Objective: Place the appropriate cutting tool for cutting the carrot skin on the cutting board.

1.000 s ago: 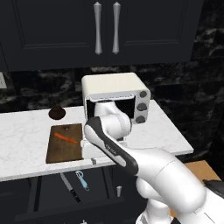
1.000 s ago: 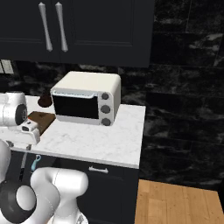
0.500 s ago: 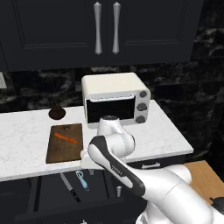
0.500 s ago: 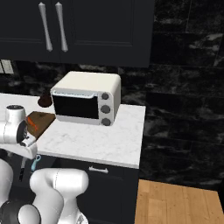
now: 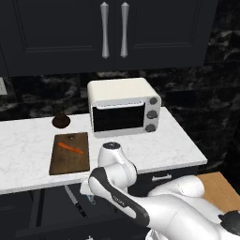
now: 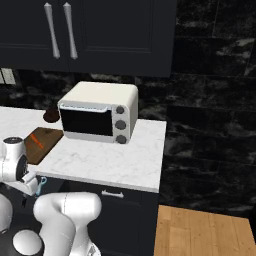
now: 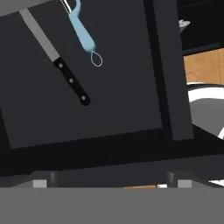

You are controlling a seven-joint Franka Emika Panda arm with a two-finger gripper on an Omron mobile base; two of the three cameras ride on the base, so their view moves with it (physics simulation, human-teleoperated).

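Observation:
The light-blue peeler (image 7: 82,31) lies in an open dark drawer below the counter, its wire loop pointing toward me. A dark-handled knife (image 7: 61,68) lies beside it. My gripper (image 7: 109,183) hovers above the drawer, open, its fingertips (image 7: 42,183) wide apart with nothing between them. From the right base view the peeler (image 6: 41,181) peeks out just beside my hand. On the counter the dark brown cutting board (image 5: 70,161) carries the orange carrot (image 5: 71,148); the board (image 6: 44,146) and carrot (image 6: 36,141) also appear at the left of the right base view.
A white toaster oven (image 5: 124,108) stands on the marble counter right of the board. A small dark brown lump (image 5: 61,121) sits behind the board. The knife (image 5: 75,201) lies in the drawer below the counter's front edge. Wooden floor (image 6: 200,232) lies to the right.
My arm has swung down from above the counter to below its front edge, bringing the hand over the open drawer. The board, carrot, peeler and knife have stayed put.

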